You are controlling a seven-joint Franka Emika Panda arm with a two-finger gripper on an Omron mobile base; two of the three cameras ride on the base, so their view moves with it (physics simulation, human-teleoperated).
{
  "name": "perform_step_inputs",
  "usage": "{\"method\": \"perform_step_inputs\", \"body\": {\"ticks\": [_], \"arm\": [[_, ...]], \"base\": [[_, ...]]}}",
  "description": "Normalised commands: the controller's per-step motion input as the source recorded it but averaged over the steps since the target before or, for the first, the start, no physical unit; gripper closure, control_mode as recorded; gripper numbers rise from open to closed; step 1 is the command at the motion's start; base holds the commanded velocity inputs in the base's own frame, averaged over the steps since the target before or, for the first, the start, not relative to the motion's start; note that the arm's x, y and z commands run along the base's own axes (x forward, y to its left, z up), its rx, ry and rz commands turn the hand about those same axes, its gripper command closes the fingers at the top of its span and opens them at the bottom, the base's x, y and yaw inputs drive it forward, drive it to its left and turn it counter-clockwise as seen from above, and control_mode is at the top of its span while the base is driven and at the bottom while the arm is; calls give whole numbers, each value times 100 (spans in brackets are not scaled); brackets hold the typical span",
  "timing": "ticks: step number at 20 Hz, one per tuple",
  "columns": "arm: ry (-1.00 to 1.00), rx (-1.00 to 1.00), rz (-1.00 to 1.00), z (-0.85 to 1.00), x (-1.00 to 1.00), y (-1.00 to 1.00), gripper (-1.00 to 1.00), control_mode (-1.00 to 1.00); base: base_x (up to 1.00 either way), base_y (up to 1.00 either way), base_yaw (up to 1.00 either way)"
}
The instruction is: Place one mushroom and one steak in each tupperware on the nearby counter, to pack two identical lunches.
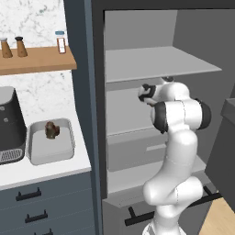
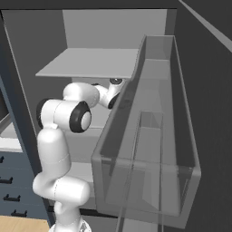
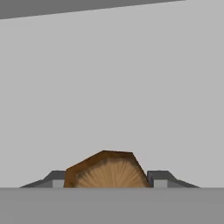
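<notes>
While pincer (image 3: pixel 107 181) grips 1 mushroom (image 3: pixel 107 170) at frame bottom, 1 tupperware (image 1: pixel 50 143) w/ 1 brown item (image 1: pixel 51 130) sits left-centre on surface (image 1: pixel 46 172).

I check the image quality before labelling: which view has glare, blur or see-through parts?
Left base view: flat even light, coarse pixels, tupperware soft-edged. Right base view: the translucent door bin veils the shelves behind it. Hand view: no glare; mushroom sharp between the end effector fingertips.

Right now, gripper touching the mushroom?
Touching. In the hand view the mushroom sits between both fingertips, its edges meeting them with no gap; the gripper is shut on it.
</notes>
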Motion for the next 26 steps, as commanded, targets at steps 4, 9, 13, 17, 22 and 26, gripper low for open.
{"method": "perform_step_inputs", "body": {"ticks": [4,9,13,17,22,26], "arm": [[-26,1,0,-23,-51,0,100,-100],[-40,3,0,-7,-38,0,100,-100],[-28,0,-5,53,-42,0,100,-100],[-11,0,-9,59,-70,-4,100,-100],[-6,0,-5,73,-82,-14,100,-100],[0,0,0,96,-45,-8,100,-100]], "base": [[0,0,0],[0,0,0],[0,0,0],[0,0,0],[0,0,0],[0,0,0]]}}
